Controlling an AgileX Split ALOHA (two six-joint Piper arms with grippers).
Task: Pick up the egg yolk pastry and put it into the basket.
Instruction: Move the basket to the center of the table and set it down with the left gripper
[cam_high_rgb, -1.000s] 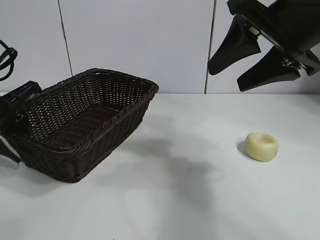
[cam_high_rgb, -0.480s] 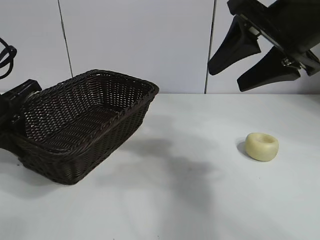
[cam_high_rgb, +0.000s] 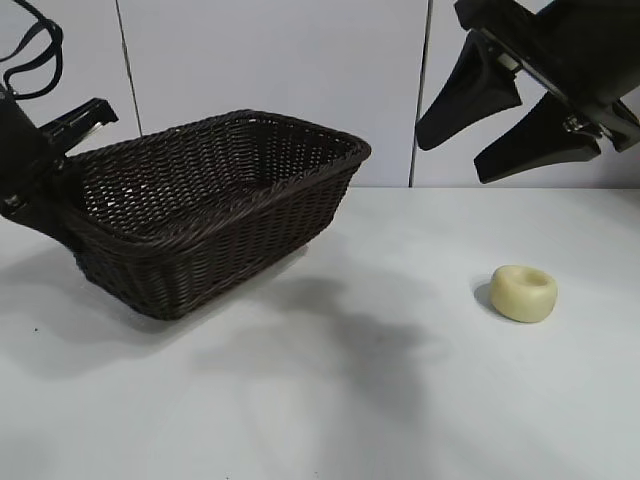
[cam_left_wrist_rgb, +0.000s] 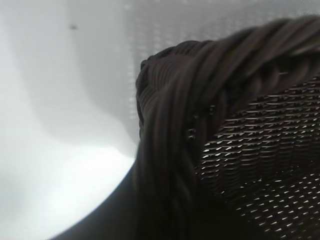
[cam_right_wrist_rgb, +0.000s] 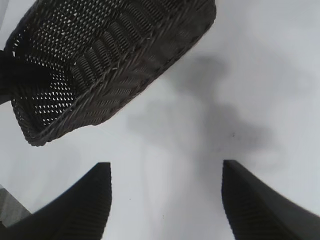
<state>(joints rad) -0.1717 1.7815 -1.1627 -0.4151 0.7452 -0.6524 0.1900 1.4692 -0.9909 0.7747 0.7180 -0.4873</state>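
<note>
Below right pincer (cam_high_rgb: 470, 135): egg yolk pastry (cam_high_rgb: 524, 293) on worktop (cam_high_rgb: 400, 400), not yet picked; your jaws gape, empty.
Left pincer (cam_high_rgb: 55, 195): clamped on rim of basket (cam_high_rgb: 215, 215), which is tilted.
Remaining: grasp, carry, drop.

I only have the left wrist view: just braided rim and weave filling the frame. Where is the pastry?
Observer: The egg yolk pastry lies on the table, well to the right of the basket in the exterior view.
Operator: And the right arm?
Observer: The right gripper hangs open above the pastry, not touching it.
Operator: Is the basket sitting flat?
Observer: No, the left gripper holds its left end and it sits tilted, that end raised.
</note>
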